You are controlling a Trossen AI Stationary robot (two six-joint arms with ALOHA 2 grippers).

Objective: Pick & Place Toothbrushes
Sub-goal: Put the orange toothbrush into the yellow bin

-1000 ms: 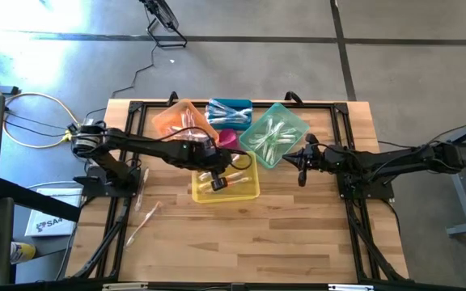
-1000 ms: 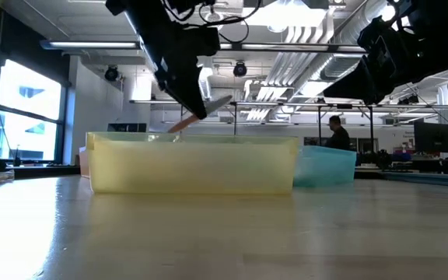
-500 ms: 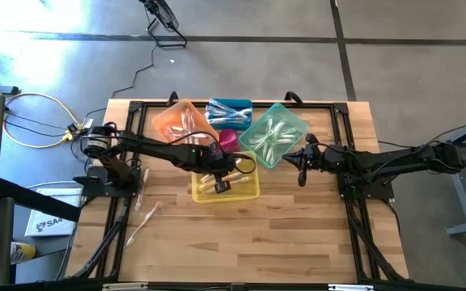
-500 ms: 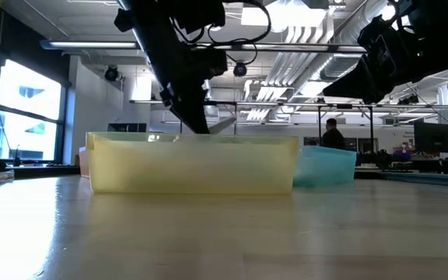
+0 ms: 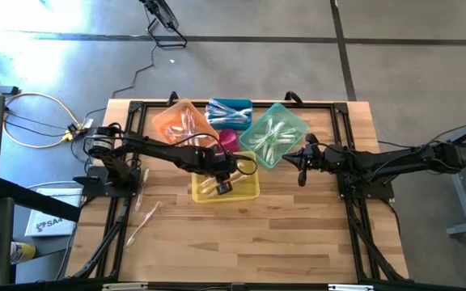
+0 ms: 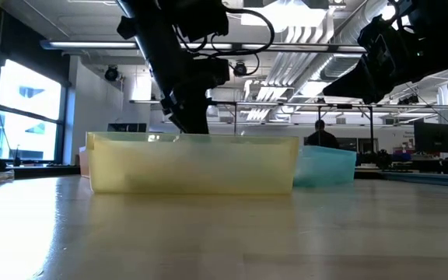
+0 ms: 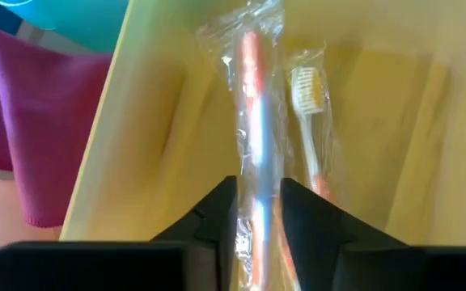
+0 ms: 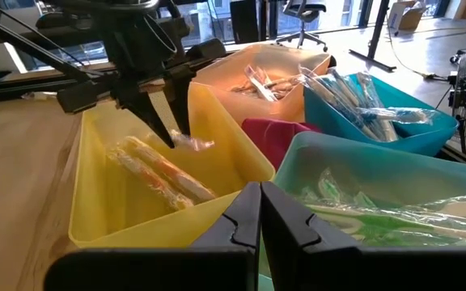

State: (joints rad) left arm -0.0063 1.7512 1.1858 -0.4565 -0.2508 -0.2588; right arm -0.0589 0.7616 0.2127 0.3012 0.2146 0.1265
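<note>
Inside the yellow translucent plastic bin, near the middle of the wooden counter, the left hand reaches low, its two dark fingers standing on both sides of a thin toothbrush in a clear wrapper. This wrapped toothbrush lies on the floor of the bin, and a second one with an orange accent lies just beside it. The fingers have a narrow gap between them and the wrapper passes through this gap; I cannot tell if they press it or have let it go. My judgement is that the brush goes into this bin because the colours are sorted: the orange bin, the blue bin and the green bin each hold their own wrapped brushes, and a small pink bin stands between them. Some loose brushes lie on the counter, well apart from the bins. The right hand waits beside the green bin, clenched and with nothing in it.
</note>
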